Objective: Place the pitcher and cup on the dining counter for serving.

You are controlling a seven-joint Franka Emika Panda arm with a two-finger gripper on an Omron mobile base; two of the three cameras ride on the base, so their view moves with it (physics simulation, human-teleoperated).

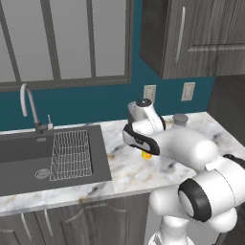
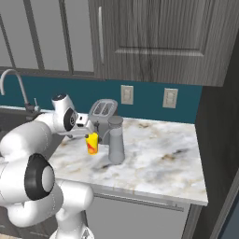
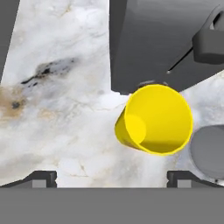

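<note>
The yellow cup stands upright on the marble worktop, seen from above in the hand view with its mouth open toward the camera. My gripper hovers above it, open, with nothing between the fingertips; the cup lies right of the midline between them. In the right base view the cup sits just under the gripper, with the grey pitcher close on its right. The pitcher's dark lid shows beside the cup. In the left base view the arm hides most of the cup. The dining counter is out of view.
A boxy grey toaster stands right behind the cup, against the teal wall. The dark sink with a wire rack and a faucet lies to the left. Dark cabinets hang overhead. The worktop ends at a dark panel on the right.
</note>
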